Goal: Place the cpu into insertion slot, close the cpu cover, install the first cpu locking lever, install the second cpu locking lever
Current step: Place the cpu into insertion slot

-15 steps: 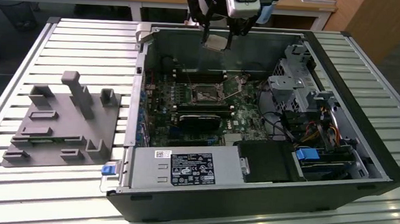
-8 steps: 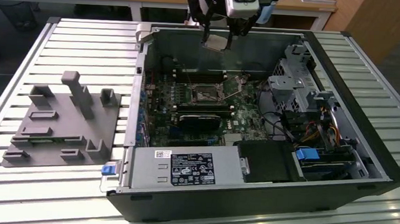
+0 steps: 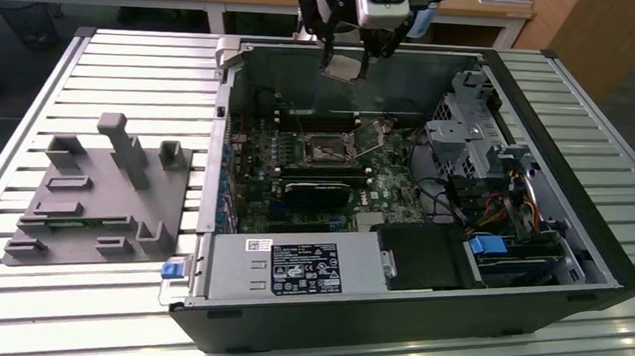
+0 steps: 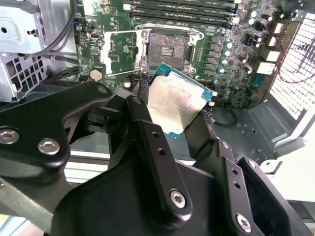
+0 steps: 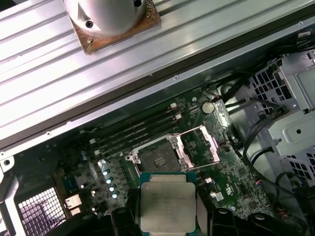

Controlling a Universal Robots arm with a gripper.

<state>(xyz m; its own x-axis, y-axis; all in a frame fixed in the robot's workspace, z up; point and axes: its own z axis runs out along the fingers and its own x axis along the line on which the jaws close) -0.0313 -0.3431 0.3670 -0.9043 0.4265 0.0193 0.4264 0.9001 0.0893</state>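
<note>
Holds the cpu (image 5: 167, 206) clamped in the pincer (image 4: 174, 120) above the insertion slot (image 5: 158, 160), cpu cover (image 5: 201, 146) swung open; calls for squaring corners, then level, unforced lowering.

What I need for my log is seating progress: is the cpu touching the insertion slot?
Apart. In the exterior view the cpu hangs in the gripper high above the open case, with clear space down to the insertion slot.
</note>
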